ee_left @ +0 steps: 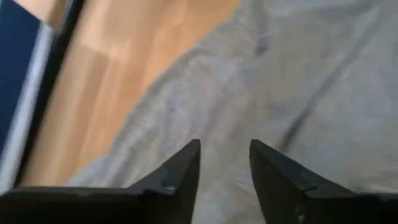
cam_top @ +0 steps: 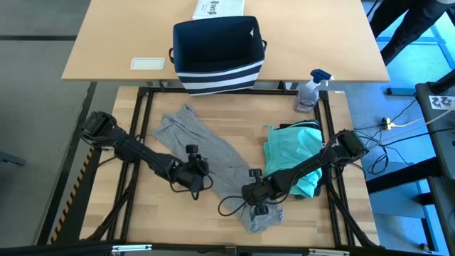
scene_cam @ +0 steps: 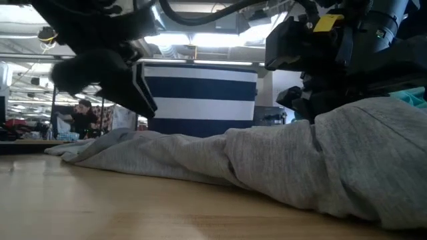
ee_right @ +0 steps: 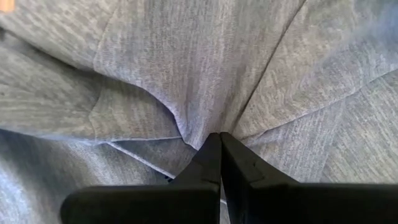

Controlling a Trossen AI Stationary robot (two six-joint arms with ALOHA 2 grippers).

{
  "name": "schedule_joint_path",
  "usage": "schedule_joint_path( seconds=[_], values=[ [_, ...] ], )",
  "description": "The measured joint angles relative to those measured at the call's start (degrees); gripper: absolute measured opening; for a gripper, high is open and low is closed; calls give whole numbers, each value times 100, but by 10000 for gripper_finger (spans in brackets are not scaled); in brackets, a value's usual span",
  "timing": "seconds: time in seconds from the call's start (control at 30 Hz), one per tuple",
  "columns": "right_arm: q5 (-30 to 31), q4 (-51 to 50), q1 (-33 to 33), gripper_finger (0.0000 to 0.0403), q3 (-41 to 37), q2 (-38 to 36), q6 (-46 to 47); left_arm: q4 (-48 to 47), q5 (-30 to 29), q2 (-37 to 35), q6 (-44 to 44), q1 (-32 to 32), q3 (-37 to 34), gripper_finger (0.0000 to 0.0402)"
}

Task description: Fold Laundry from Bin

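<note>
Pinching a ridge of the grey T-shirt [ee_right: 186, 74], the right gripper [ee_right: 219, 142] has its jaws pressed tight together, cloth puckering into creases that run to the tips. The left gripper [ee_left: 224, 155] stands over the same shirt with its jaws a narrow gap apart and nothing between them — it looks free of the cloth, just above it.

Seen from overhead, the shirt lies as a long crumpled band running diagonally across the bench [cam_top: 213, 227], from near the bin [cam_top: 217, 53] down to the front edge. The right gripper holds it near the lower end, the left gripper sits at the band's left edge about midway. A teal piece [cam_top: 291, 153] lies bunched just beside the shirt under the right arm, and the bin stands well apart at the back, with a spray bottle [cam_top: 311, 91] off to its right.

My reading: the shirt needs spreading flat before any fold. To do that well, the left jaws should take a clear edge rather than a mid-panel wrinkle, then both arms should draw apart evenly, low over the bench — and keep clear of the teal piece so it isn't dragged along.
</note>
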Motion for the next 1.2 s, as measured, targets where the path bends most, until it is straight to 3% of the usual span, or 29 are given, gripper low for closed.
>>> schedule_joint_path(
  seconds=[0.17, 0.3, 0.47, 0.67, 0.87, 1.2],
  values=[
    [-4, -11, 0, 1, 0, 0, 0, -35, -367, -148, 299, 186, 0, 175],
    [-46, -26, 0, 1, 0, -6, 6, 296, -350, -424, 293, 147, 4, 187],
    [-13, -16, 0, 1, -2, -276, 27, 1632, 489, -395, 717, -297, 18, 186],
    [484, -28, 0, 1, -2, -794, -52, 2942, 612, 316, 1699, -914, 20, 185],
    [759, -20, -12, 1, 0, -887, -165, 4508, 679, 1278, 2704, -1110, 92, 184],
    [914, -2, -62, 1, 0, -887, -77, 4115, 1682, 2364, 3208, -916, 1321, 220]
  ],
)
